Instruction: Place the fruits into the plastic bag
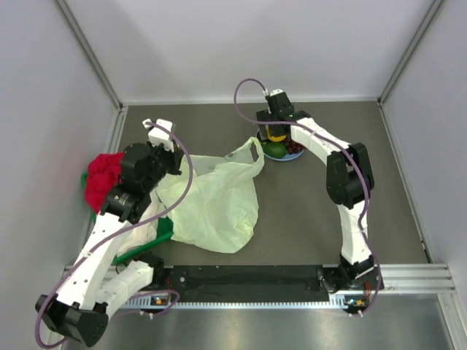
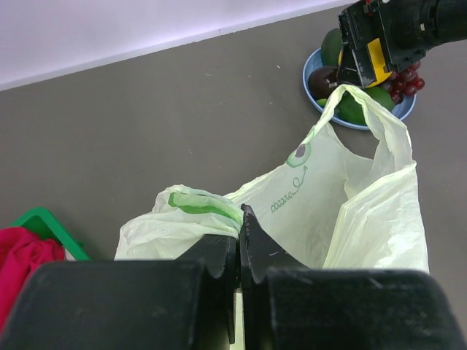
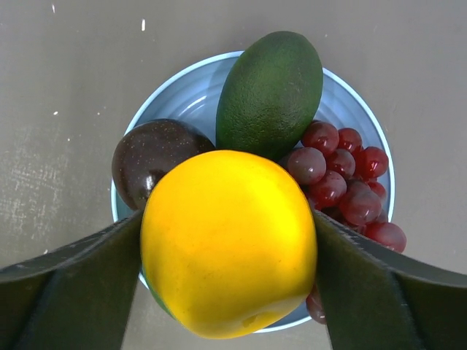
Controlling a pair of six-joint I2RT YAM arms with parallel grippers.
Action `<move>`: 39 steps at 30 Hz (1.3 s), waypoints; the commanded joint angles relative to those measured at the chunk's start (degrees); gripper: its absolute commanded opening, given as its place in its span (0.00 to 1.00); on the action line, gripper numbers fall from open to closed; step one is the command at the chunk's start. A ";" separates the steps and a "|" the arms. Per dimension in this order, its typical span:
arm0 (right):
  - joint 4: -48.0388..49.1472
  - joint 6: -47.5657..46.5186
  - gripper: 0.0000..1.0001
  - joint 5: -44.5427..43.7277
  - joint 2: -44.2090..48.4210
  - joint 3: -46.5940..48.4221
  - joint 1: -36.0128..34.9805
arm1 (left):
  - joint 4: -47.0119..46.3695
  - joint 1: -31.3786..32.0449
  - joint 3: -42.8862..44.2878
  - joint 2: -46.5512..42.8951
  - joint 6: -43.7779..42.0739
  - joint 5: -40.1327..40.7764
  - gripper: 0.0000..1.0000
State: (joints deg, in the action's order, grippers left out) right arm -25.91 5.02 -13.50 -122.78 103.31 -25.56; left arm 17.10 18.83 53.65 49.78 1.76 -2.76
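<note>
Fruits: citrus sits dead centre between right pincer fingers. Pads look close to both flanks, still closing, so not gripping it yet. Rest lie on blue plate just past tips: green avocado straight ahead, dark red grapes beside one finger, small dark fruit beside other.

Tip: hold at widest girth, lift straight up so neighbours don't roll.

Left pincer clamped shut on plastic bag rim, bag sprawled ahead of it. Pale yellow-green, crinkly, glossy.
</note>
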 commanded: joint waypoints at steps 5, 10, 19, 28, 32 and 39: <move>2.18 0.17 0.69 0.22 4.73 1.02 0.69 | -2.95 -0.20 -0.03 -0.30 -0.09 -2.59 0.00; 4.37 0.52 0.63 0.31 13.51 -3.54 0.60 | -3.83 -0.28 -0.47 -1.09 -0.35 -7.69 0.00; 14.56 5.95 0.59 18.82 37.51 -19.71 0.60 | -7.34 -0.28 -1.88 -4.34 -0.44 -20.51 0.00; 25.47 17.31 0.56 48.90 40.79 -28.86 -2.72 | -10.95 -0.28 -3.11 -7.59 -0.27 -32.21 0.00; 25.56 15.99 0.55 52.86 38.24 -28.51 -7.21 | -11.21 -0.29 -3.20 -7.33 -0.09 -34.32 0.00; 32.41 20.03 0.53 62.53 32.62 -28.25 -11.44 | -11.21 -0.28 -3.20 -7.24 -0.44 -35.64 0.00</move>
State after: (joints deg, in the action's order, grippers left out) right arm -1.48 22.39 40.47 -88.42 74.22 -35.05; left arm 9.41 18.79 50.52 42.65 1.74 -35.73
